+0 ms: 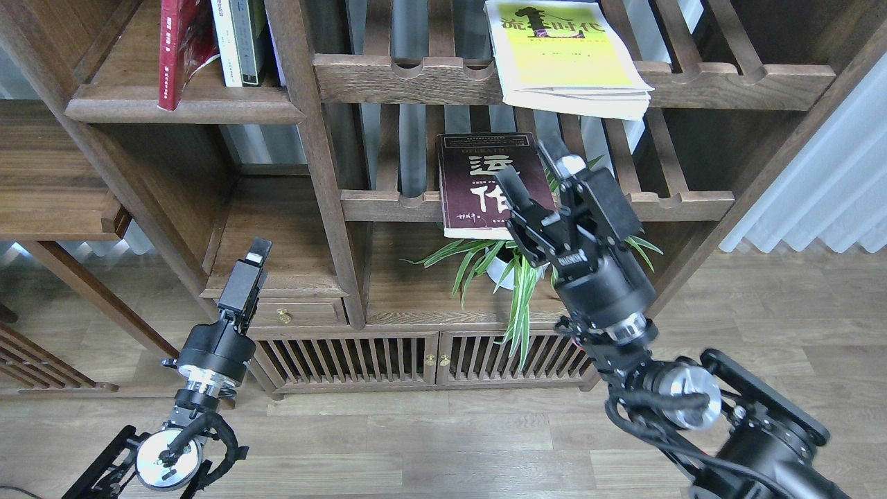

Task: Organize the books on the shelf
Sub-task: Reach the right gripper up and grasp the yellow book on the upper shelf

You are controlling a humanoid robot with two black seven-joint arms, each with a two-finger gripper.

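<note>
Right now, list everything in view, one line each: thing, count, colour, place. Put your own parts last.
maroon book: 1, dark maroon with white characters, flat on middle slatted rack
yellow-green book: 1, flat on upper slatted rack, overhanging its rail
red book: 1, leaning on plank shelf, upper left
thin books: at least 2, white and green-spined, upright beside red book
plant: 1, green, white pot, under maroon book
cabinet doors: 2, brown, slatted, at bottom
left gripper: 1, black, low left, fingers unclear
right gripper: 1, black, open before maroon book

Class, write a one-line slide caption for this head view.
Right gripper open before the maroon book on a slatted rack; yellow-green book lies above, red book stands on the shelf.
</note>
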